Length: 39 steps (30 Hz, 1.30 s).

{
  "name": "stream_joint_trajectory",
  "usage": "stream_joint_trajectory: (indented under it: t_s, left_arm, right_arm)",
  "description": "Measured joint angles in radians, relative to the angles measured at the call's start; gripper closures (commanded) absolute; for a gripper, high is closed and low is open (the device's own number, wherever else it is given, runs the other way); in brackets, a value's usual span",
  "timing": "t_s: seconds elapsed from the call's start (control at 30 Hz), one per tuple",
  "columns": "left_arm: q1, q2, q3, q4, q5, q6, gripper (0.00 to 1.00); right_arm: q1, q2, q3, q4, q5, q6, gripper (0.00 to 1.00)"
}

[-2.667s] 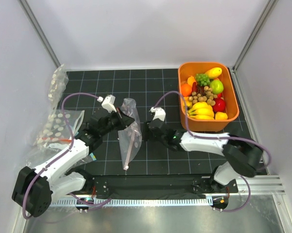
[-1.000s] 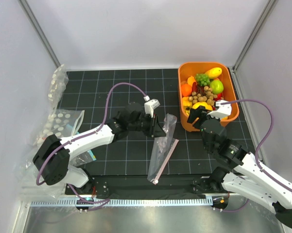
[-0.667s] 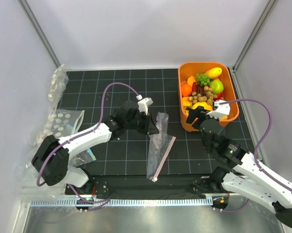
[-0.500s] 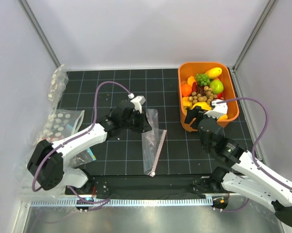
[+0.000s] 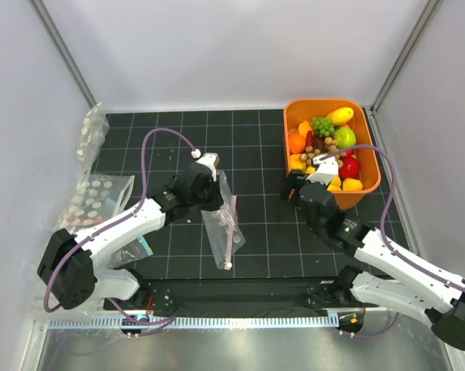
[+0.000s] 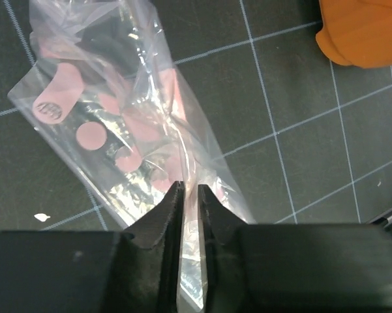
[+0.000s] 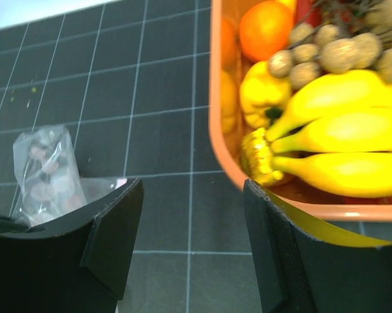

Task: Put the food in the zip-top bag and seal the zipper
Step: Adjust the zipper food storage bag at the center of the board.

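zip-top bag: clear, pink dots | tub: orange | bananas: yellow | mat: black, white grid

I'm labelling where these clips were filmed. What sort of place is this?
Probably a lab test cell for robot manipulation, not a kitchen: plain white panel walls in metal framing, a black gridded mat, and an orange tub of toy fruit.

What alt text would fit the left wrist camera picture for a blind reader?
The left tool pinches a fold of a crumpled clear bag with pink dots, seen against a black gridded mat. A corner of an orange tub shows at top right.
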<state>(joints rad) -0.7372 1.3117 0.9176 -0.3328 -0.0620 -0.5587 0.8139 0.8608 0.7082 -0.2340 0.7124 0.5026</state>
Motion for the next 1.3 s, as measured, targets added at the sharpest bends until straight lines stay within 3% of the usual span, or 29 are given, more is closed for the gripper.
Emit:
stream_joint_trajectory:
  t_s: [0.2,0.4,0.6,0.83,1.13,1.3]
  left_arm:
    - [0.000,-0.073,-0.027,0.006,-0.035,-0.002,0.87]
    - [0.000,-0.130,-0.049,0.033,-0.043,-0.005,1.00]
    - [0.000,-0.135,-0.075,0.082,0.016,-0.005,1.00]
    - [0.000,-0.221,-0.129,0.152,0.115,-0.005,1.00]
    - [0.000,-0.461,-0.219,0.350,0.338,-0.040,1.00]
    - [-0.015,-0.455,-0.220,0.476,0.472,-0.095,1.00]
  right_arm:
    - [0.000,0.117,0.000,0.050,-0.120,0.005,0.36]
    - [0.000,0.236,0.000,0.089,-0.228,0.015,0.41]
    - [0.000,0.246,0.000,0.102,-0.256,0.018,0.42]
    - [0.000,0.201,0.000,0.122,-0.270,0.018,0.43]
    - [0.000,0.173,0.000,0.127,-0.280,-0.005,0.42]
    - [0.000,0.069,0.000,0.118,-0.232,-0.030,0.41]
